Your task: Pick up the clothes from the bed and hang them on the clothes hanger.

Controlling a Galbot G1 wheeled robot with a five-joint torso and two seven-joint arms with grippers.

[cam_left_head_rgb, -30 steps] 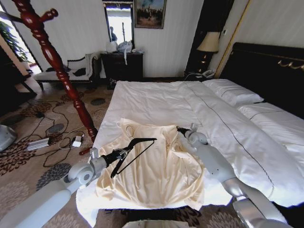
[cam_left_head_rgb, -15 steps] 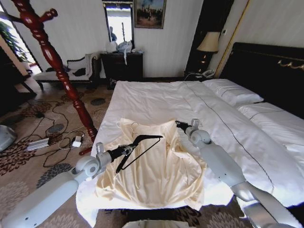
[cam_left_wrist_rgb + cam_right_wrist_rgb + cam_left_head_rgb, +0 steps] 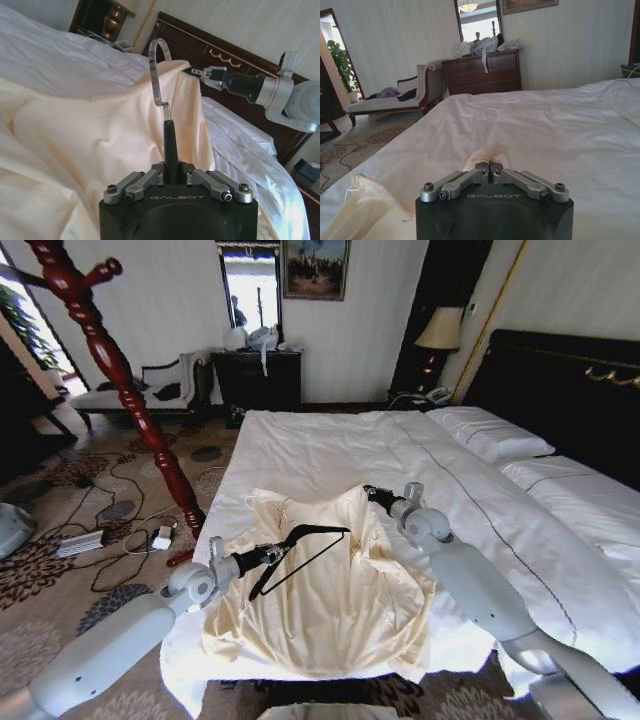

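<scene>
The cream shirt [image 3: 315,605] lies spread on the near corner of the white bed [image 3: 320,445]. My left gripper [image 3: 268,555] is shut on the neck of the black clothes hanger [image 3: 316,529], holding it just above the shirt's upper part. In the left wrist view the silver hook [image 3: 157,70] points up past the fabric [image 3: 90,135]. My right gripper [image 3: 371,494] is shut on a pinched edge of the shirt near its collar, holding it raised off the duvet. The right wrist view shows that cream fold [image 3: 487,150] between the closed fingers.
A dark-red wooden coat stand [image 3: 120,370] rises left of the bed, with cables and a power strip [image 3: 80,542] on the patterned carpet beside it. Pillows [image 3: 490,435] and a black headboard [image 3: 570,380] lie to the right. A dresser [image 3: 258,380] stands at the far wall.
My left gripper has carried the hanger rightward and farther over the shirt. My right gripper has pulled the shirt's edge up and away along the bed, lifting the fabric.
</scene>
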